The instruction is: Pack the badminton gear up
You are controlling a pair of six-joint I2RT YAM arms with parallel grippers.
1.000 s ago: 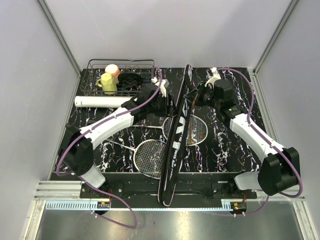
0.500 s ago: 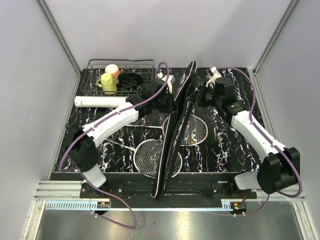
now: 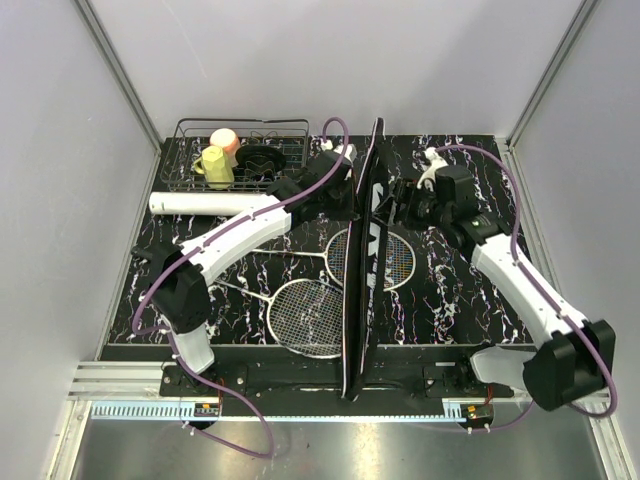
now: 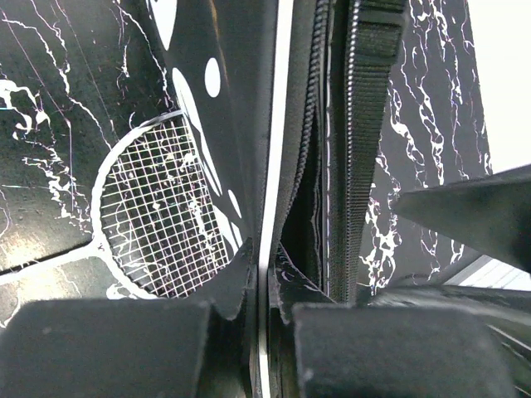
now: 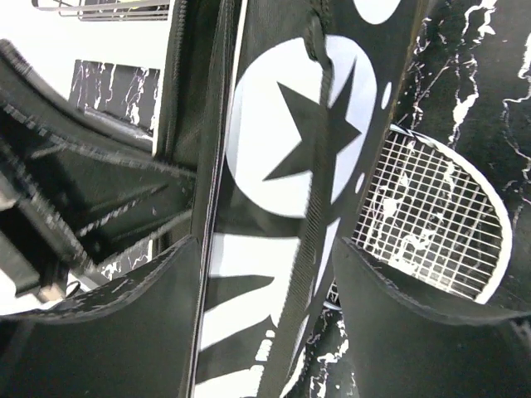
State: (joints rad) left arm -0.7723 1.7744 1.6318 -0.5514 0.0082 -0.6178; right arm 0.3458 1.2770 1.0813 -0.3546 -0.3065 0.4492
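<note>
2 rackets [image 3: 305, 318], 1 bag [image 3: 360, 300], 1 tube [image 3: 195, 203], 1 basket [image 3: 280, 122], 2 cups [image 3: 215, 165]

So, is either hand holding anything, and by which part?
The left hand pinches the black bag by its edge toward the far end; the right hand is open around it, holding nothing.

The left arm [image 3: 235, 235] and right arm [image 3: 510, 275] are showing white shells over black joints; purple cables [image 3: 335, 122] are looping along both.
</note>
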